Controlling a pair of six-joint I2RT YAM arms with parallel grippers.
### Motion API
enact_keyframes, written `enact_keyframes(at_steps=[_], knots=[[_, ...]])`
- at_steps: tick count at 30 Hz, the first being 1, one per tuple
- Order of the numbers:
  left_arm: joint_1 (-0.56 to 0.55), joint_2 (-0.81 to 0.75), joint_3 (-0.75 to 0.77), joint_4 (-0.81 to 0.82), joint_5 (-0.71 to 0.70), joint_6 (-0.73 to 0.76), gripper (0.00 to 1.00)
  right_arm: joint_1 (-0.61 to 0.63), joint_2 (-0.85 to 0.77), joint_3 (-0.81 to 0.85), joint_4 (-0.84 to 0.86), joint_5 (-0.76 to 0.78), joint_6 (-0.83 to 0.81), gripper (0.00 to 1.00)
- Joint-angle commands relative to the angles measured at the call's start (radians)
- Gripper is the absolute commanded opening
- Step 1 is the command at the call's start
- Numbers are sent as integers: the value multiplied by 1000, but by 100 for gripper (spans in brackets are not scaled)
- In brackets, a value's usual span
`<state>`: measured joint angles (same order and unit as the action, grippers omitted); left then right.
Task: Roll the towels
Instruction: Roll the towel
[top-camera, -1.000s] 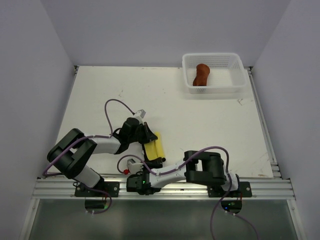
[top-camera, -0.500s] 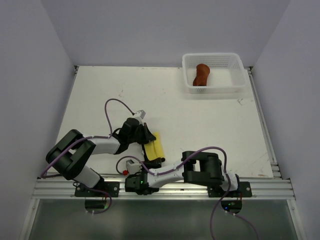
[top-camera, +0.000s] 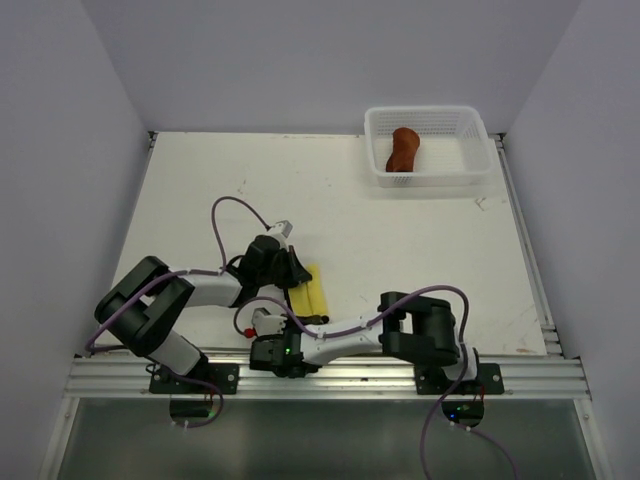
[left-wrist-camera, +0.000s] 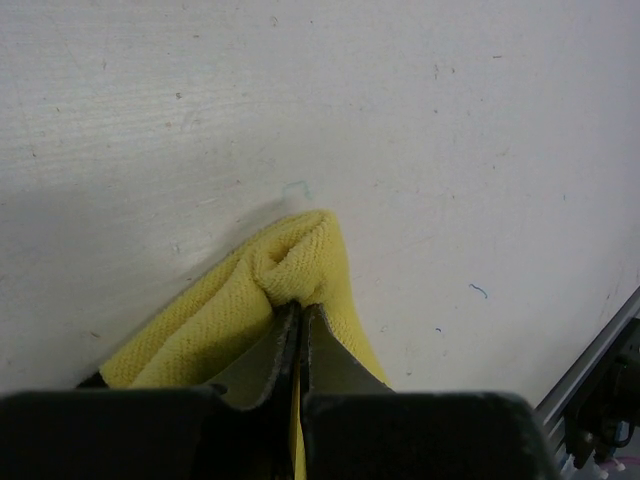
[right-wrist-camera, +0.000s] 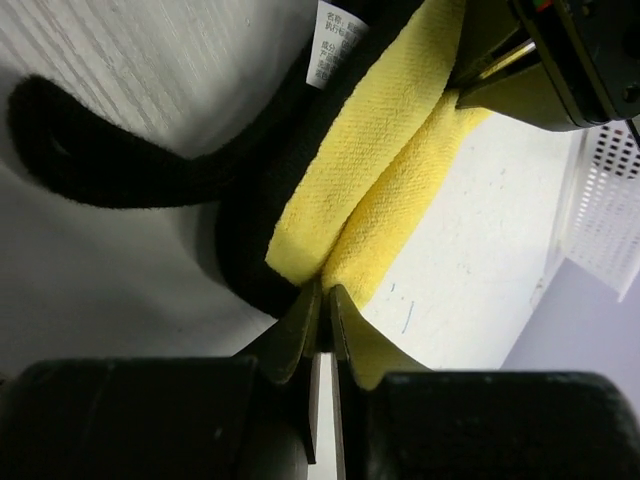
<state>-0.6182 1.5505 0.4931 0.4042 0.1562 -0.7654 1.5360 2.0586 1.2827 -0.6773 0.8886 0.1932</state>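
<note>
The yellow towel (top-camera: 314, 289) lies folded into a narrow strip near the table's front edge, between both arms. My left gripper (top-camera: 297, 283) is shut on its far fold (left-wrist-camera: 297, 252); in the left wrist view the gripper (left-wrist-camera: 299, 306) pinches a bunched ridge of cloth. My right gripper (top-camera: 304, 320) meets the strip's near end; in the right wrist view the gripper (right-wrist-camera: 325, 291) stands nearly together at the seam of the yellow towel (right-wrist-camera: 385, 170), a dark strip pinched at the tips. The dark edging (right-wrist-camera: 150, 170) trails left. The rust-brown towel (top-camera: 403, 149) lies rolled in the basket.
The white mesh basket (top-camera: 470, 165) stands at the far right of the table. A metal rail (top-camera: 330, 375) runs along the near edge, just behind the right wrist. Side walls close in the table on the left and right.
The right wrist has shifted a little toward the towel and its elbow has swung right. Its jaws have eased slightly apart. The left gripper keeps its hold in the same place.
</note>
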Motion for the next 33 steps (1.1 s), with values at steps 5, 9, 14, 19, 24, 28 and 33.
enact_keyframes(at_steps=[5,9,14,19,24,28,33], knots=[[32,54,-7,-13,-196,44,0,-2,-104,-20,44,-221,118,19],[32,62,-7,-16,-196,46,0,-4,-144,-54,64,-226,146,25],[32,77,-7,-4,-192,43,0,-5,-182,-79,51,-224,172,27],[32,63,-19,18,-185,44,0,-5,-264,-120,58,-255,209,27],[32,60,-25,22,-179,49,0,-19,-434,-189,108,-313,229,27],[34,57,-36,31,-179,46,0,-45,-573,-239,168,-375,235,27],[32,53,-44,39,-176,46,0,-147,-683,-316,255,-485,268,27]])
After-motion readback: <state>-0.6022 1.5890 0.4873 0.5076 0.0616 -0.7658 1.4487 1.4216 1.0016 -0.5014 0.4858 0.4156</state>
